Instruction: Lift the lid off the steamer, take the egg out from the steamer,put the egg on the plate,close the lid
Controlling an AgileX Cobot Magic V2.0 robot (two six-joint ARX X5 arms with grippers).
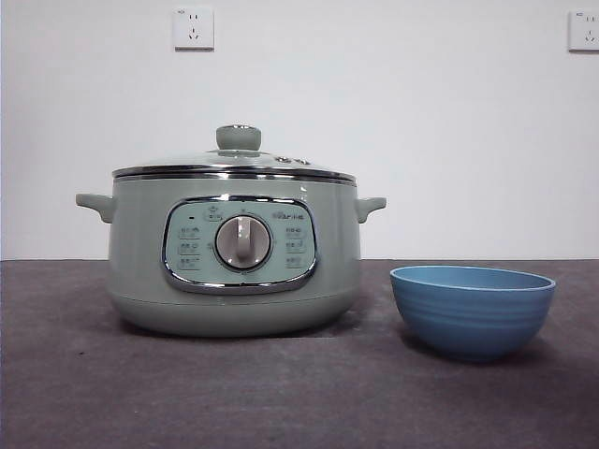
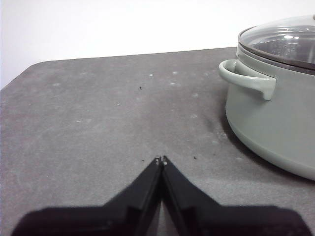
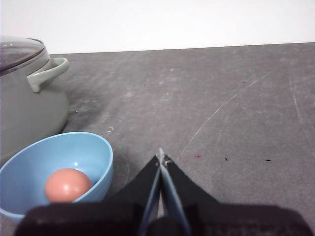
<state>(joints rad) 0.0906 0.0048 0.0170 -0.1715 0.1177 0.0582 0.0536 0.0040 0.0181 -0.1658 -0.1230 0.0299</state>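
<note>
Lid (image 1: pixel 234 164) sits on steamer (image 1: pixel 234 281), fragile smooth egg (image 3: pixel 68 185) already in plate (image 3: pixel 93 152); left tool (image 2: pixel 161 160) and right tool (image 3: pixel 161 158) both closed, empty.

The lid (image 1: pixel 234 161) sits on the steamer (image 1: pixel 234 271); the egg (image 3: pixel 67 185) lies in the plate (image 1: pixel 473 311) beside it.
</note>
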